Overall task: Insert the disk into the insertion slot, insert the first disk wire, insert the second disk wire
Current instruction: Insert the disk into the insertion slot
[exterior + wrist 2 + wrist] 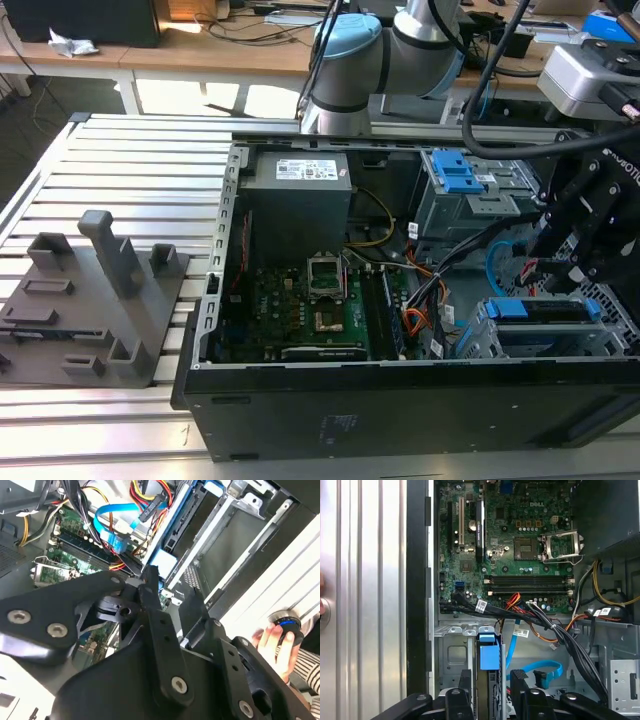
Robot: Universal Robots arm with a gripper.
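The black two-fingered tool [492,682] stands open over the disk [488,652], a flat drive framed by a bright blue plastic carrier. The fingers hang above the carrier with an open gap between them, so it grips nothing. In the exterior view the disk [545,310] sits in the insertion slot [600,345], a grey sheet-metal cage with round perforations at the front corner of the open black computer case [400,420]. The thin, flat, light-blue cable [547,672] curls in a loop on the case floor just beside the slot. The thin red-orange wire [512,601] runs near the thick black cable bundle [570,640], which crosses between the green circuit board [520,545] and the slot. A larger grey cage with blue clips [465,185] stands behind the slot. The case rests on a ribbed aluminium bench [120,180], beside a grey moulded fixture [95,300]. In the second wrist view a person's hand [275,642] holds a dark knob outside the case.
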